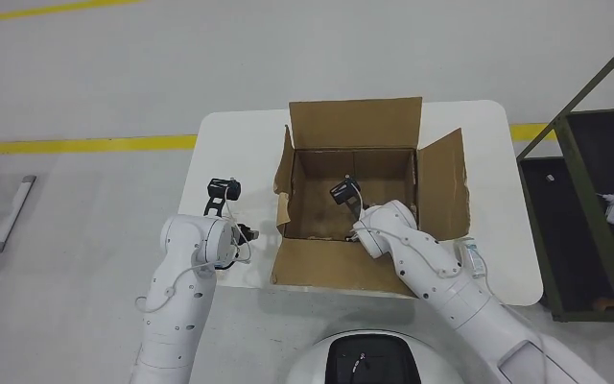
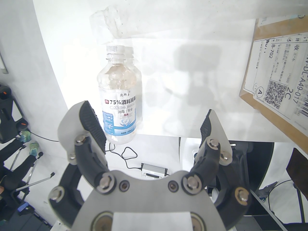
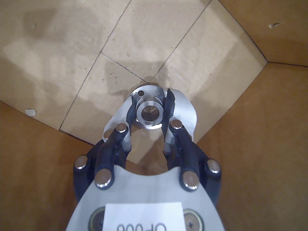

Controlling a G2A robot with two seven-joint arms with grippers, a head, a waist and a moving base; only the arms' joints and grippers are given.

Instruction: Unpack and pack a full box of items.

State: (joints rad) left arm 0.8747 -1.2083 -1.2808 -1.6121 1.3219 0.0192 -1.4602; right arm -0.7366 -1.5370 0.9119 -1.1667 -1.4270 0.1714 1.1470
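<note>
Closest in, the right wrist view has the right gripper (image 3: 149,108) clamped on a flanged metal bushing (image 3: 147,122) over the cardboard floor of the box (image 3: 72,37). That grip is too small to read from the top view, which places the arm inside the open box at frame centre. Likewise the left gripper (image 2: 149,118) is spread wide and empty over the white table (image 2: 192,25), with a clear labelled bottle (image 2: 119,97) beyond its fingers near the table's edge and a crumpled clear bag (image 2: 113,22) farther off.
</note>
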